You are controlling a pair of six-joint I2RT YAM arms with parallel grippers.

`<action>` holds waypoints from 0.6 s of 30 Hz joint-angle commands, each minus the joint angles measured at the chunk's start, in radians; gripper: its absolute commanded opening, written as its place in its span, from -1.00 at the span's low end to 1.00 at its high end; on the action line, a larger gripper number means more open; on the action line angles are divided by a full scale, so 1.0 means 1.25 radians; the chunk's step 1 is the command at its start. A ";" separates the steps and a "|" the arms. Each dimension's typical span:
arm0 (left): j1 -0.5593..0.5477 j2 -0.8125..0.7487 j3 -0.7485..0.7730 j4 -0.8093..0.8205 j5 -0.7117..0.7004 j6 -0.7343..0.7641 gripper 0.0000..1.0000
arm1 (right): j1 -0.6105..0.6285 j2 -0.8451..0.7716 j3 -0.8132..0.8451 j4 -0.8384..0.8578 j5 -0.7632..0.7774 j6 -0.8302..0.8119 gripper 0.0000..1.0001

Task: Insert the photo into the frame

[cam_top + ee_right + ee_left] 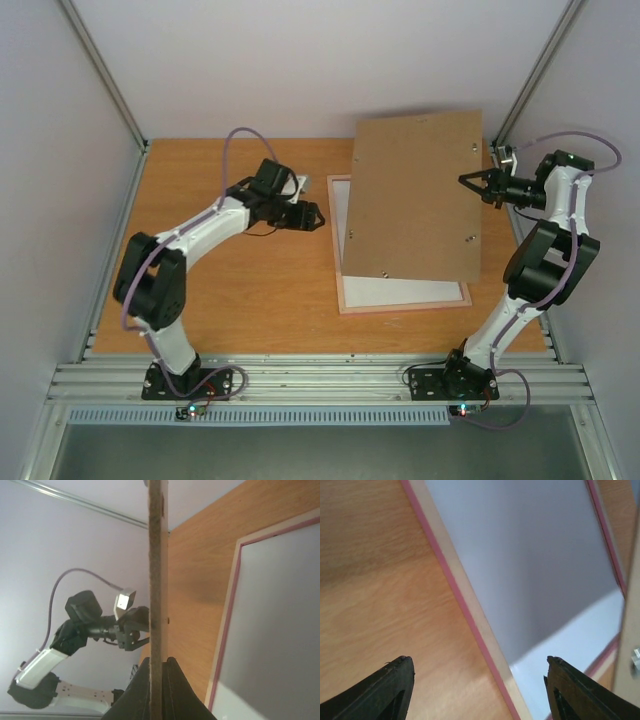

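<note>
- Left wrist view: my left pincer (477, 660) gapes wide and empty over the frame (467, 600), at its pink rim, with wooden table (370, 580) alongside.
- My right pincer (159, 661) pinches the brown backing board (156, 555), raised above the frame.
- The board hides much of the frame; I cannot make out the photo.

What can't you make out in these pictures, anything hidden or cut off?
1. Top view: the far part of the frame is hidden under the tilted backing board that the right gripper holds.
2. Top view: the wrist camera beside the left gripper is partly covered by that arm.
3. The photo: no view shows its printed side.
</note>
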 commanded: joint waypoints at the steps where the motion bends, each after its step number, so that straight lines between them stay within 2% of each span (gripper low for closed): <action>1: -0.037 0.113 0.106 -0.041 -0.067 -0.003 0.45 | 0.007 -0.030 0.025 -0.179 -0.037 -0.026 -0.98; 6: -0.075 0.212 0.178 -0.046 -0.093 -0.011 0.44 | 0.007 -0.066 -0.008 -0.041 0.024 0.104 -0.98; 18: -0.136 0.351 0.266 -0.061 -0.213 0.003 0.43 | 0.002 -0.009 0.050 -0.079 0.064 0.084 -0.98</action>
